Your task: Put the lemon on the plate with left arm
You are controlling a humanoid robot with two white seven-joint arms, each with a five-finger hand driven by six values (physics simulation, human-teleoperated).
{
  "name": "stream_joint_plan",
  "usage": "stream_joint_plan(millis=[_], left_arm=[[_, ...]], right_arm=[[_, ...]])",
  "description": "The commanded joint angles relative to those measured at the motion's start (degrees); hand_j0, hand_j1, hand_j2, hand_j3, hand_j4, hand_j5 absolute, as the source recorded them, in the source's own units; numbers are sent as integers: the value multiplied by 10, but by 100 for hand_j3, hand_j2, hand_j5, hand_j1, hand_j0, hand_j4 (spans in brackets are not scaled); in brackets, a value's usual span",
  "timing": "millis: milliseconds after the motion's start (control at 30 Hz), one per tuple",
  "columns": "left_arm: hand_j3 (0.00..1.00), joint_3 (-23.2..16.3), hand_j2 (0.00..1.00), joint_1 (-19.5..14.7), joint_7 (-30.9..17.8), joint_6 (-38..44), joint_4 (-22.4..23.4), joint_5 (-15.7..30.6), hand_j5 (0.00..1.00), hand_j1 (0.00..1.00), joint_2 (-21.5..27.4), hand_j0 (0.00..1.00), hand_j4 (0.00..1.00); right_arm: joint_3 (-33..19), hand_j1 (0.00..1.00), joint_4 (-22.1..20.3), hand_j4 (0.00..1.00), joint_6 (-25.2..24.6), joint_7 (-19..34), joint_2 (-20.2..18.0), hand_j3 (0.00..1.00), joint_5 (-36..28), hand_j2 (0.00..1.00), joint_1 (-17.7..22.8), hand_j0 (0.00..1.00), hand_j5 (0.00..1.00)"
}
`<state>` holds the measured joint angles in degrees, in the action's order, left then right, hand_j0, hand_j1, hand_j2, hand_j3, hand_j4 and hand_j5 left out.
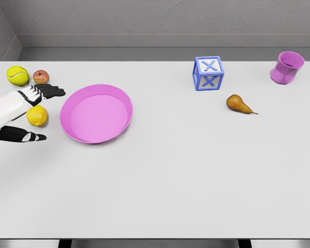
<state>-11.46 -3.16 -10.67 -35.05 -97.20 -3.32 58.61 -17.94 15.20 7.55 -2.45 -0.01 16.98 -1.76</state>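
A yellow lemon [37, 115] lies on the white table [175, 170] at the far left, just left of the pink plate [96, 113]. My left hand [40, 113] comes in from the left edge and brackets the lemon. Its black fingers [50, 92] reach over the lemon's far side, and the thumb [26, 136] lies on the near side. The hand is spread around the lemon, and a small gap shows between fingers and fruit. The plate holds nothing. My right arm is out of view.
A yellow-green tennis ball [17, 75] and a red apple [40, 77] sit just behind the left hand. A blue-and-white X block [208, 73], a brown pear [239, 104] and a tilted purple cup [288, 67] stand at the back right.
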Motion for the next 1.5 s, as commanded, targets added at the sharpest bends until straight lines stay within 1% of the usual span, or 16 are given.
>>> stream_joint_plan(millis=[0,100,133,167,233,333,400,500,567,633,700,867,933,1000,1067,1467], left_arm=[[100,0,100,0,0,1,1,1,100,100,-1,100,100],[100,0,100,0,0,1,9,-22,100,100,-2,100,100],[100,2,100,0,-6,1,48,-39,100,100,-2,100,100],[100,11,100,-3,-43,1,96,-41,100,100,-6,100,100],[100,51,100,-3,-101,1,144,-42,100,100,-19,100,100],[100,51,100,-10,-152,1,151,-43,100,100,-26,100,100],[100,51,100,-21,-202,1,150,-62,100,100,-63,100,100],[100,43,100,-35,-202,1,167,-82,100,100,-68,100,100],[100,38,100,-83,-202,1,242,-107,100,100,-78,100,100],[100,11,100,-126,-202,1,259,-149,100,100,-104,100,100],[100,-22,100,-151,-202,1,267,-149,100,100,-113,100,100],[100,-28,100,-163,-202,1,268,-158,100,100,-127,100,100],[100,-27,100,-175,-203,1,300,-158,100,100,-127,100,100],[100,-28,100,-178,-203,1,307,-163,100,100,-129,100,100],[100,-29,100,-202,-203,1,341,-179,100,100,-147,100,100],[100,-29,100,-221,-204,1,354,-211,100,100,-174,100,100]], right_arm=[[-1,100,0,100,0,1,0,100,0,100,0,100,100],[-2,100,0,100,0,1,0,100,0,100,0,100,100],[0,100,0,100,0,1,0,100,0,100,0,100,100],[-1,100,0,100,0,1,0,100,0,100,0,100,100],[0,100,0,100,0,1,0,100,0,100,1,100,100],[0,100,0,100,0,1,0,100,0,100,1,100,100],[0,100,0,100,0,1,0,100,0,100,0,100,100],[0,100,0,100,0,1,0,100,0,100,0,100,100],[0,100,0,100,0,1,0,100,0,100,1,100,100],[0,100,0,100,0,1,0,100,0,100,0,100,100],[0,100,0,100,0,1,0,100,0,100,1,100,100],[0,100,0,100,0,1,0,100,0,100,0,100,100],[0,100,0,100,0,1,0,100,0,100,1,100,100],[0,100,0,100,0,1,0,100,0,100,0,100,100],[0,100,0,100,0,1,0,100,0,100,0,100,100],[0,100,0,100,0,1,0,100,0,100,0,100,100]])
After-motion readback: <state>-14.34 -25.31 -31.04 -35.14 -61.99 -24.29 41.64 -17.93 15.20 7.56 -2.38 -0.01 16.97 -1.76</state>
